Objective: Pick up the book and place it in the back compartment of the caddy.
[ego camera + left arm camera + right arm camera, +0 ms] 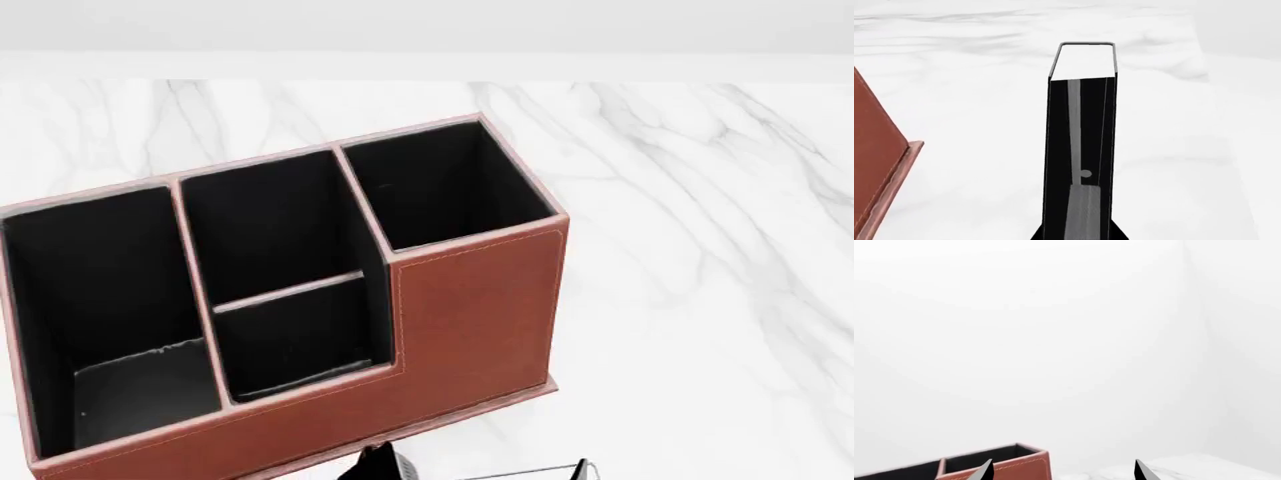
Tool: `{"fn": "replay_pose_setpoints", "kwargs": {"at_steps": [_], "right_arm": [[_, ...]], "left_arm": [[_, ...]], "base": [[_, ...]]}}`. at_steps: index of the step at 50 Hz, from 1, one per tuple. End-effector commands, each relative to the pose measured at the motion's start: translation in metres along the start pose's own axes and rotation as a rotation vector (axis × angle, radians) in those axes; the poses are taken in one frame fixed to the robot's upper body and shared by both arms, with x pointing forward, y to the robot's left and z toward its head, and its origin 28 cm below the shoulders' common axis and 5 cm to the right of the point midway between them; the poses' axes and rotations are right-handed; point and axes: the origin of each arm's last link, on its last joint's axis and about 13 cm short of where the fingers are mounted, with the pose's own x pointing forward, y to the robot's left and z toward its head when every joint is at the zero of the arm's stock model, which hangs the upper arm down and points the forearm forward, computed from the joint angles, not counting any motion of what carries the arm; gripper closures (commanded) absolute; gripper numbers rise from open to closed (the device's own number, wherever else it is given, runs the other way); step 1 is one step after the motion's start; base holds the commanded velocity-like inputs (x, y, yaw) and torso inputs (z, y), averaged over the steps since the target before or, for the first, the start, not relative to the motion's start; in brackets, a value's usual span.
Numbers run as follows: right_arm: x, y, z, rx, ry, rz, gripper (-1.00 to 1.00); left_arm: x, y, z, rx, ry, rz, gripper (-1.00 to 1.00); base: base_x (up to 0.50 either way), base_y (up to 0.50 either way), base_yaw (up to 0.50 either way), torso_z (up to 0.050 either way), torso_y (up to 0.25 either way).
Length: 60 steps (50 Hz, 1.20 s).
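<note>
- A white marble desk point(694, 200) with grey veining fills the head view, and a plain pale wall runs as a band along the top of the frame.
- The caddy point(474, 310), reddish-brown with pale stitched rims and black lining, takes up the left and centre of the head view, set at a slant so that its left end runs off the frame edge.
- At far left of the head view is a long, deep pocket point(94, 300) reaching from the upper rim down to the near wall.
- Just right of it, in the centre, a thin cross divider splits the middle bay: the back compartment point(267, 225) lies above the divider and a second small pocket point(300, 335) lies below it, behind the low step of the brown wall.
- Further right, at upper centre, is the tall square pocket point(441, 190), its brown front wall rising above the step.
- All four pockets look black inside; no object can be made out in them.
- At bottom centre of the head view, dark tips and a thin pale edge peek in below the caddy; they are too cropped to identify.
- In the left wrist view, the caddy's brown corner sits at the left edge, apart from the book point(1081, 150), which stands in the centre of the frame, black-covered, with white page edges at its far end.
- The left gripper's point(1079, 232) jaws are clenched on the book at the bottom centre of that frame, holding it over the marble.
- In the right wrist view, the caddy's rim shows at lower left, and the right gripper's point(1062, 471) two dark fingertips point(985, 471) stand spread apart at the bottom, released, with nothing between them.
</note>
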Motion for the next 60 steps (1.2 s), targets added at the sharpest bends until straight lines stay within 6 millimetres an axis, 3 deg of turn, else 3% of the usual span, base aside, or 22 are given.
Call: {"fn": "replay_pose_setpoints", "kwargs": {"at_steps": [1,13,40,60], "right_arm": [[0.000,-0.001,0.001,0.000,-0.006,-0.008,-1.00],[0.000,-0.002,0.001,0.003,-0.007,-0.014,-1.00],[0.000,0.000,-0.002,-0.006,0.002,-0.003,-1.00],[0.000,0.001,-0.002,-0.004,0.006,0.001,-1.00]], "left_arm": [[-0.025,0.007,-0.006,-0.008,0.012,0.105,1.00],[-0.040,0.010,0.001,0.003,-0.005,0.166,1.00],[-0.090,0.003,0.038,0.039,-0.107,0.236,1.00],[-0.123,0.011,0.069,-0.001,-0.036,0.261,1.00]], "base": [[0.00,0.00,0.00,0.000,0.000],[0.00,0.00,0.00,0.000,0.000],[0.00,0.00,0.00,0.000,0.001],[0.00,0.00,0.00,0.000,0.002]]}}
